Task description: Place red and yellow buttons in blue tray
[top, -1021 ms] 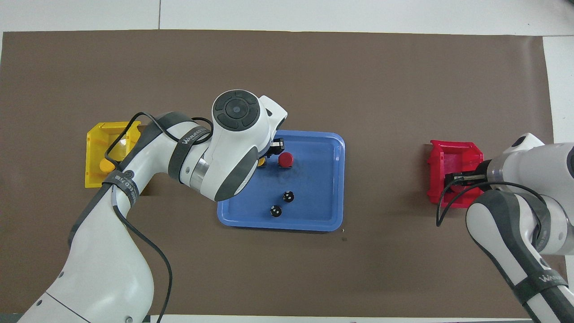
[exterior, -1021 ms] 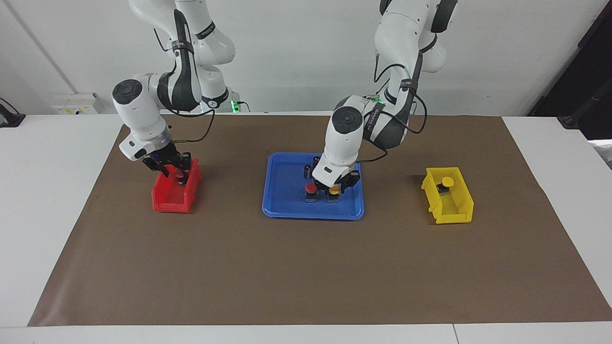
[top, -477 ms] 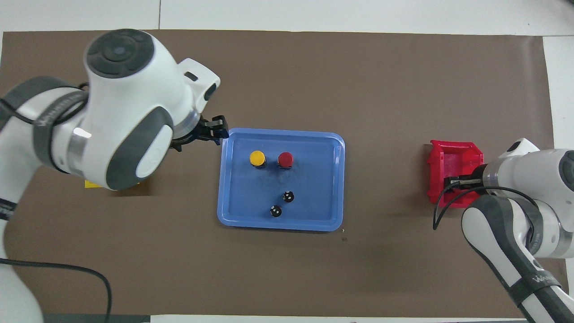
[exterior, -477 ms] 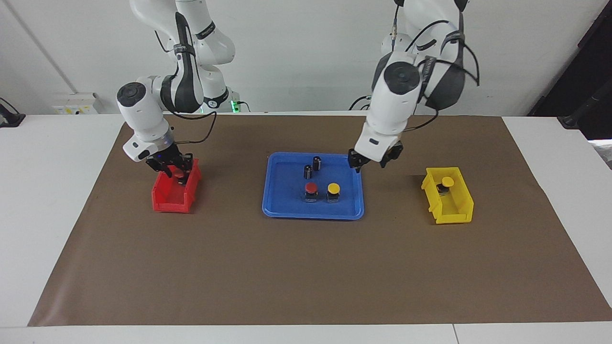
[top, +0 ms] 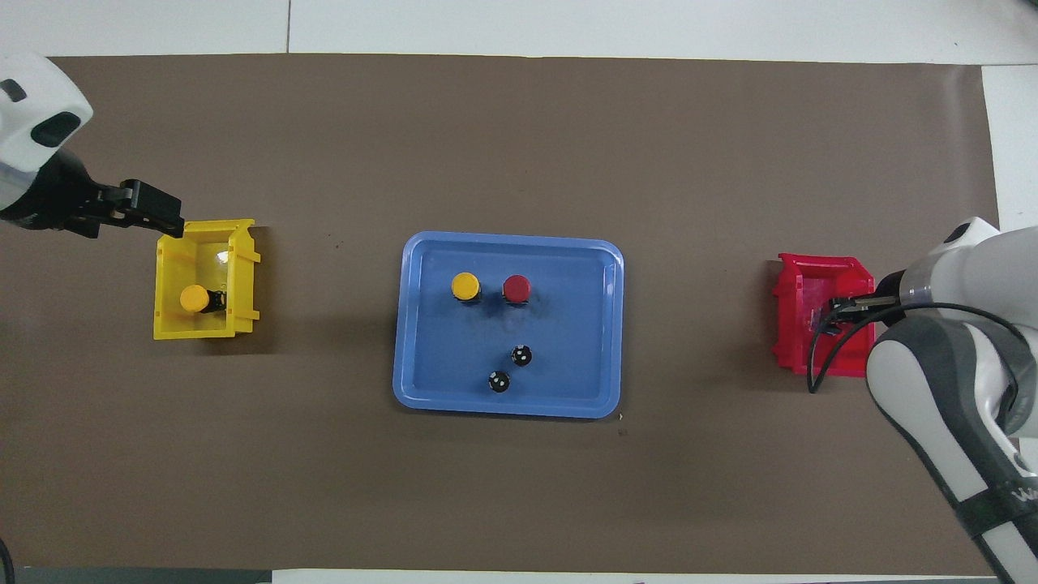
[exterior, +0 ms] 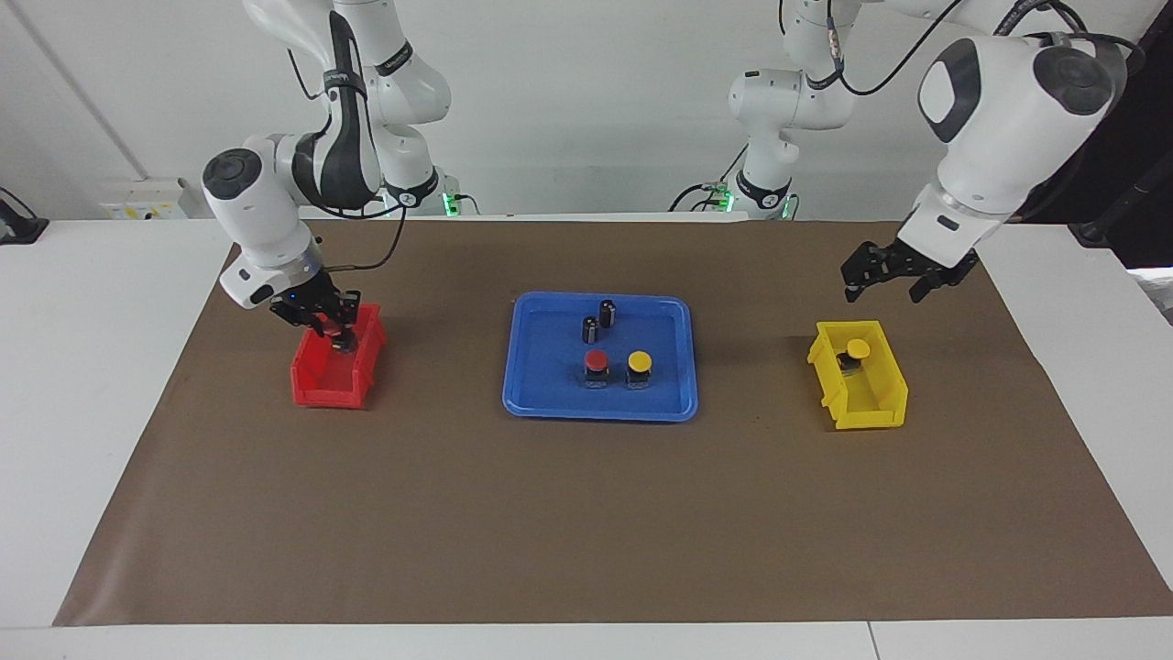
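The blue tray (exterior: 550,396) lies mid-table and also shows in the overhead view (top: 584,268). In it stand one red button (exterior: 597,360) (top: 516,287) and one yellow button (exterior: 639,362) (top: 465,285), side by side. The second yellow button (exterior: 858,348) (top: 193,298) sits in the yellow bin (exterior: 871,403). My left gripper (exterior: 882,291) is open and empty in the air over that bin's rim. My right gripper (exterior: 332,332) is down in the red bin (exterior: 321,385). A small dark button body (exterior: 344,344) shows at its tip. The red cap there is hard to make out.
Two dark capless cylinders (exterior: 590,328) (exterior: 607,312) stand in the tray, nearer to the robots than the buttons. A brown mat (exterior: 586,513) covers the table. The red bin is at the right arm's end, the yellow bin at the left arm's end.
My left gripper let go of the yellow button in the tray, rose and swung over to the yellow bin. My right gripper stayed in the red bin, shifting only slightly.
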